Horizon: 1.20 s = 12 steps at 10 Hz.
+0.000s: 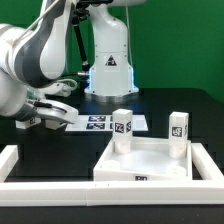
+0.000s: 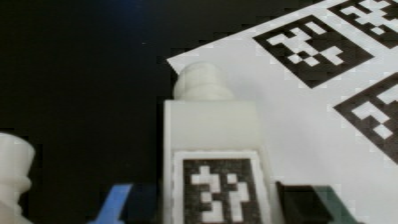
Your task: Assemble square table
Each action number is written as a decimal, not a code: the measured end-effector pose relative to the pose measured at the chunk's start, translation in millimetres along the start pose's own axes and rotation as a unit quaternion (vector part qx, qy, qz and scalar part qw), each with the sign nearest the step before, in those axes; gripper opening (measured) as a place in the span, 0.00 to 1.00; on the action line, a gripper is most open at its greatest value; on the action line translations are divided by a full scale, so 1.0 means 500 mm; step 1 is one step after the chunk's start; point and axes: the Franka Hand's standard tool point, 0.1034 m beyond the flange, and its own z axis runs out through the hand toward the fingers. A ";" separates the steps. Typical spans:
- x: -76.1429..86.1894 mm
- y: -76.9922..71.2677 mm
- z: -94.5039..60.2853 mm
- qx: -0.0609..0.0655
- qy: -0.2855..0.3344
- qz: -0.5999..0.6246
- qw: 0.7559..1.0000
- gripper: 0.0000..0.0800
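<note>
The white square table slab (image 1: 146, 163) lies recessed face up at the exterior view's right. Two tagged white legs stand upright in its far corners, one on the left (image 1: 121, 127) and one on the right (image 1: 178, 128). My gripper (image 1: 58, 108) is low over the table at the exterior view's left. In the wrist view the gripper (image 2: 214, 205) is shut on a third tagged leg (image 2: 214, 130), with a finger against each side. This leg's rounded peg end reaches over a corner of the marker board (image 2: 311, 110). Another leg (image 2: 15, 165) lies beside it on the black table.
The marker board (image 1: 100, 122) lies flat in front of the robot base (image 1: 108, 75). A low white border wall (image 1: 20, 165) runs along the near and left sides of the black table.
</note>
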 end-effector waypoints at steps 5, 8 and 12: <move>-0.113 -0.117 -0.169 0.012 0.021 -0.044 0.999 0.36; -0.087 -0.122 -0.175 0.005 0.078 -0.049 0.996 0.36; -0.089 -0.281 -0.325 -0.015 0.244 -0.045 0.969 0.36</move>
